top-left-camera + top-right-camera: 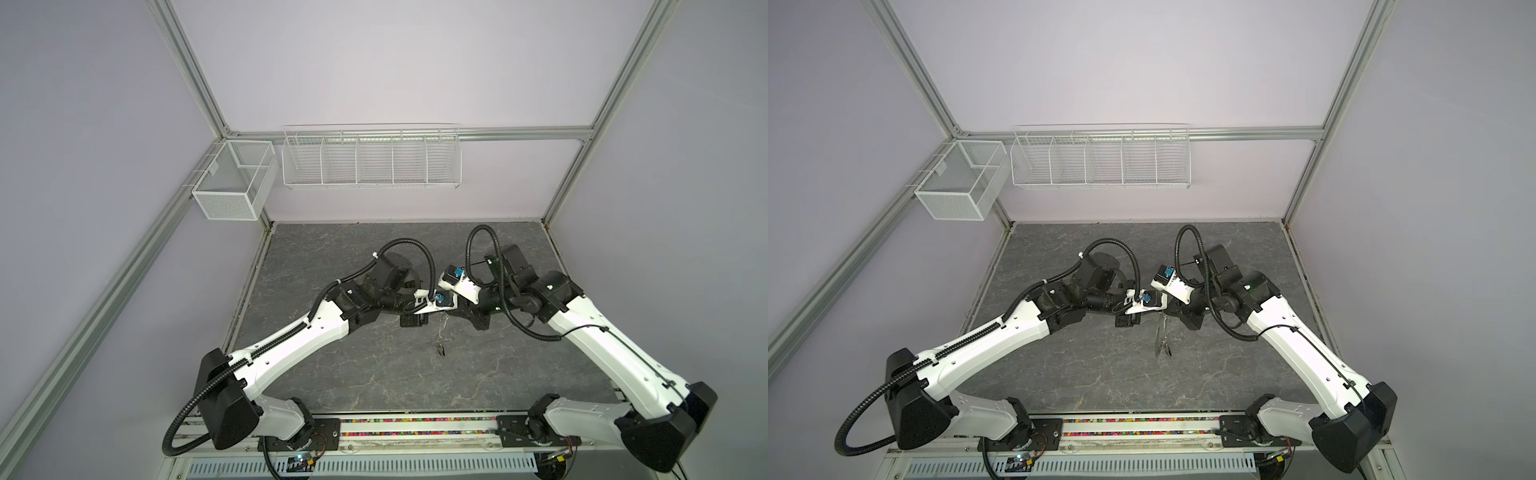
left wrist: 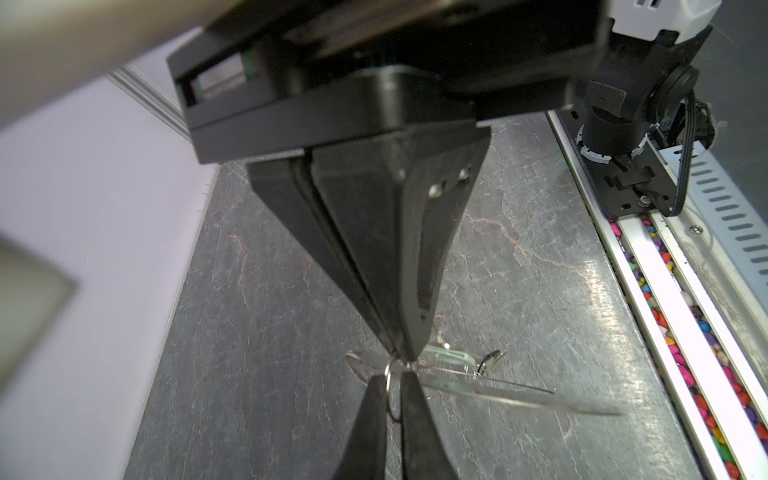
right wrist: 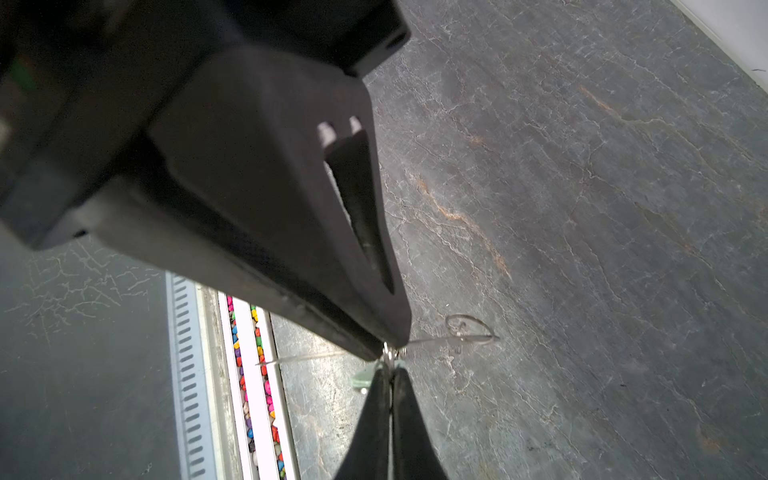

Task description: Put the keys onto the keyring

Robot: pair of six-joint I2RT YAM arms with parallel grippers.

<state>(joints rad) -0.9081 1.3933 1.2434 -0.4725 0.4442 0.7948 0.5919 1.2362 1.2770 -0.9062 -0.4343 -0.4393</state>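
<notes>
**Two end effectors meet tip to tip above the dark marbled surface (image 1: pixel 374 374), with the keyring raised at their tips.**

The left end effector (image 2: pixel 394 376) is closed on a small wire loop (image 2: pixel 387 380). The right end effector (image 3: pixel 390 370) has its jaws together at the same spot, and what it pinches cannot be told. The keyring (image 2: pixel 519 395), seen edge-on, runs from the tips toward the front rail, off the surface. Of the keys (image 2: pixel 361 362), one silver blade shows beside the loop and a smaller dark-ended one (image 2: pixel 490 358) sits at the ring's rim. Containers: the front rail channel (image 1: pixel 415 420) holds multicoloured pebbles. A white mesh basket (image 1: pixel 232 183) hangs at the left wall, beside a five-compartment wire rack (image 1: pixel 370 160) on the back wall.
</notes>
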